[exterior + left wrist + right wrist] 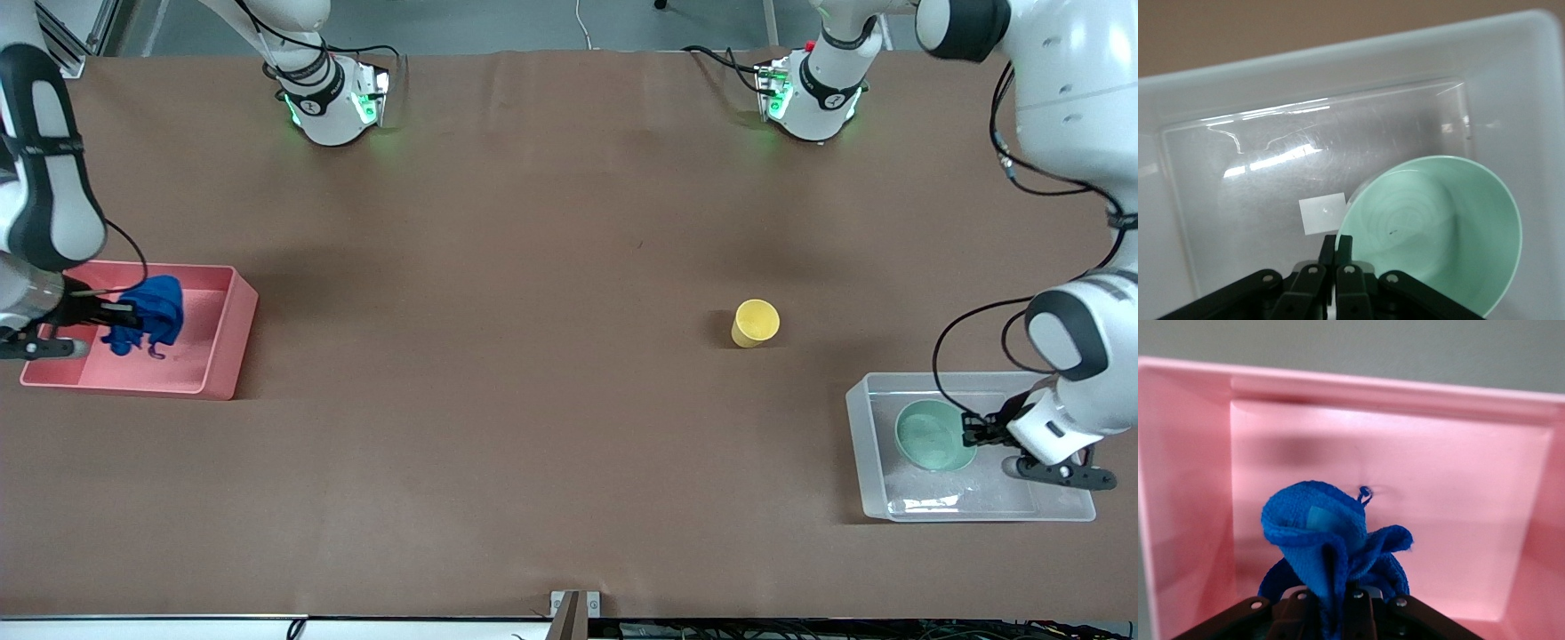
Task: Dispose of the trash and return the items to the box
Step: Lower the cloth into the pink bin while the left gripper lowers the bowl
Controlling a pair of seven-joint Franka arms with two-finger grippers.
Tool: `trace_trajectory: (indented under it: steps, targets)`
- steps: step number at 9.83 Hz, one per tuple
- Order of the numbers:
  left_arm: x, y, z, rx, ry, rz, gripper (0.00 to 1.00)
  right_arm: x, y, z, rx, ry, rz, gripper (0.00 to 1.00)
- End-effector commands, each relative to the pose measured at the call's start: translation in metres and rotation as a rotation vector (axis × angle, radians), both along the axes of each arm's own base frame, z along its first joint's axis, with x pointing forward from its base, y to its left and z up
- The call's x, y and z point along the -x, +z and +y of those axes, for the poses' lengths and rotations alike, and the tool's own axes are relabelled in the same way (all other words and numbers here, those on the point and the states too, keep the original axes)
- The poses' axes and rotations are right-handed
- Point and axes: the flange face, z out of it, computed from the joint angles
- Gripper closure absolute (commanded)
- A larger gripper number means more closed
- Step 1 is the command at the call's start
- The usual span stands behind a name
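Right, both arms are at their drop-off points. I've got the right gripper [114, 322] over the pink bin [233, 333] at the right arm's end of the table, its fingers starting to open on the blue cloth [153, 311], which hangs above the bin floor. The left gripper [971, 430] is above the clear box [861, 444] at the left arm's end, clamped on the rim of the mint bowl [930, 436], beside the white label [1323, 213].

I'd call this the release step on both sides. Next I need to open each gripper fully, let the cloth fall and leave the bowl in the box, then lift straight up so nothing snags. After that, one arm goes for the yellow cup [755, 322], standing alone on the table [533, 222], farther from the front camera than the box.

Count: one cloth, one bowl, one cup, one bin, one box.
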Motion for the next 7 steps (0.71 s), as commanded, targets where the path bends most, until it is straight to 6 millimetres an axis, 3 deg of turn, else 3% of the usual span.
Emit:
trace_trajectory:
  steps: [1, 2, 3, 4, 5, 6, 7]
  targets:
    - [-0.004, -0.032, 0.005, -0.009, 0.009, 0.003, 0.91, -0.003, -0.021, 0.001, 0.011, 0.037, -0.032, 0.74]
    - [-0.004, -0.033, 0.005, -0.01, 0.011, 0.005, 0.85, -0.001, -0.038, -0.001, 0.0, 0.066, -0.015, 0.26]
    - [-0.004, -0.026, 0.008, -0.014, 0.013, -0.003, 0.49, -0.003, -0.037, 0.0, 0.0, 0.073, -0.016, 0.0]
    - [-0.005, -0.014, 0.01, -0.013, 0.019, -0.018, 0.04, -0.005, -0.032, 0.0, 0.003, 0.073, -0.024, 0.0]
    - [-0.007, 0.015, 0.009, -0.01, 0.025, -0.052, 0.0, -0.01, -0.02, 0.003, 0.01, 0.073, -0.039, 0.0]
    - [-0.003, 0.057, 0.006, 0.002, 0.021, -0.074, 0.0, -0.018, 0.019, 0.009, 0.021, 0.078, -0.071, 0.0]
    - [0.009, 0.1, -0.001, 0.028, 0.014, -0.068, 0.0, -0.029, 0.066, 0.028, 0.02, 0.068, -0.062, 0.0]
